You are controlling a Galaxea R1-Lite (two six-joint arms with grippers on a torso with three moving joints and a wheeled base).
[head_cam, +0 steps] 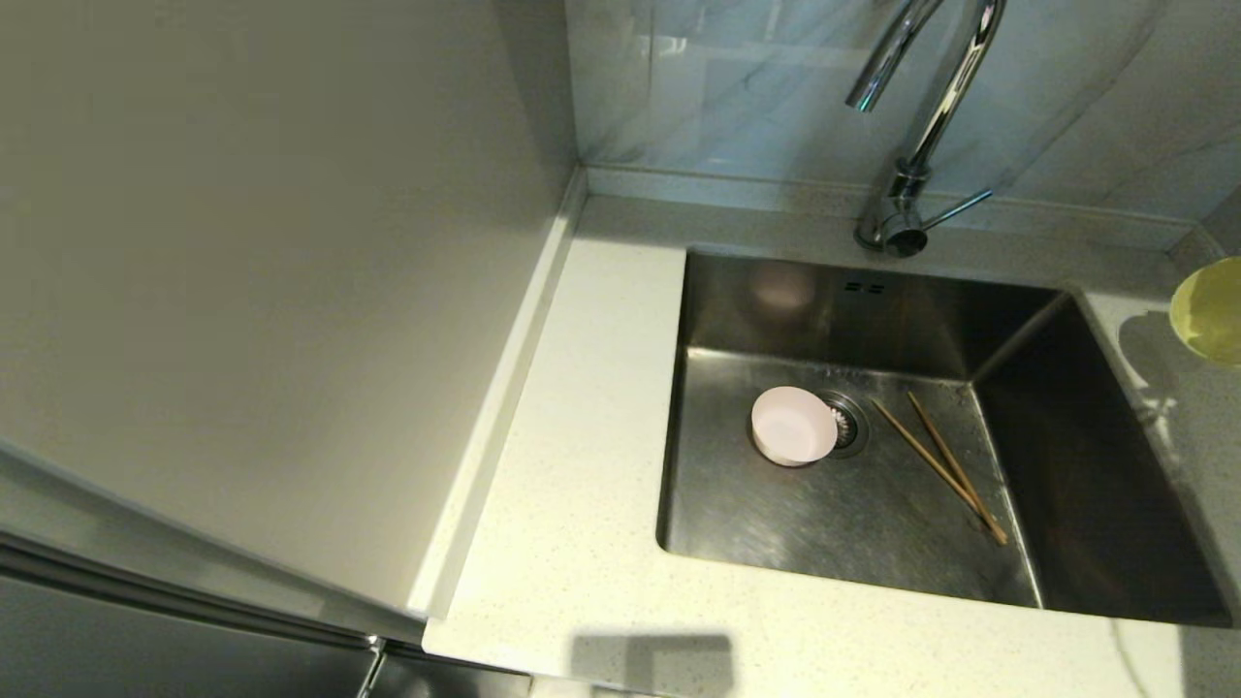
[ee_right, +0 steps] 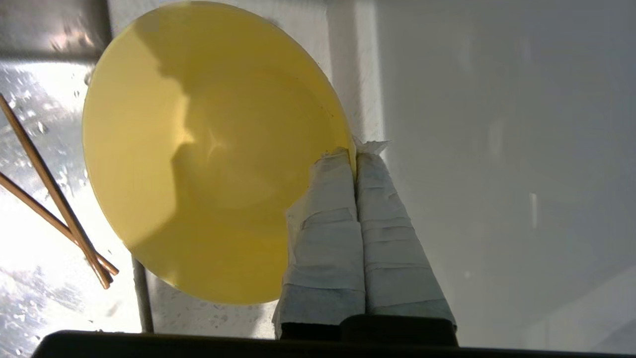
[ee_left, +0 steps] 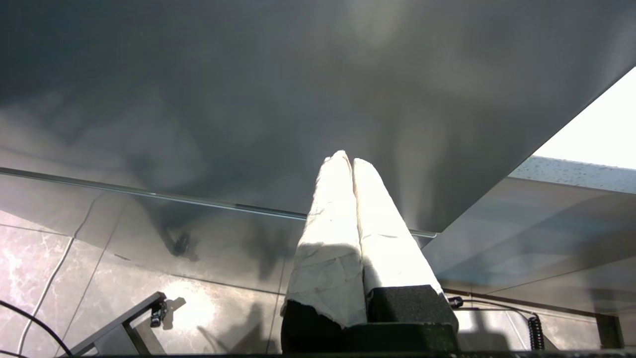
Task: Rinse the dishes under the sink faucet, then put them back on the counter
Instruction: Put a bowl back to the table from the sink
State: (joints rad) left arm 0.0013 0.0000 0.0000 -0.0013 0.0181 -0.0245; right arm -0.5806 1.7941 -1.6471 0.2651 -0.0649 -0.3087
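The yellow bowl (ee_right: 213,154) hangs by its rim, pinched between the taped fingers (ee_right: 323,209) of the right gripper (ee_right: 355,158), which are pressed together on that thin edge. From the head view the bowl (head_cam: 1207,310) sits in the air over the counter (head_cam: 582,543) just past the sink's (head_cam: 1096,465) right rim, near the back corner. In the basin, the pink bowl (head_cam: 793,425) rests against the drain (head_cam: 848,423), and the chopsticks (head_cam: 940,465) lie crossed toward the right wall. The faucet (head_cam: 916,126) stands behind the sink's back edge. The left gripper (ee_left: 352,161), fingers together and holding nothing, is parked low beside a dark cabinet front (ee_left: 248,99).
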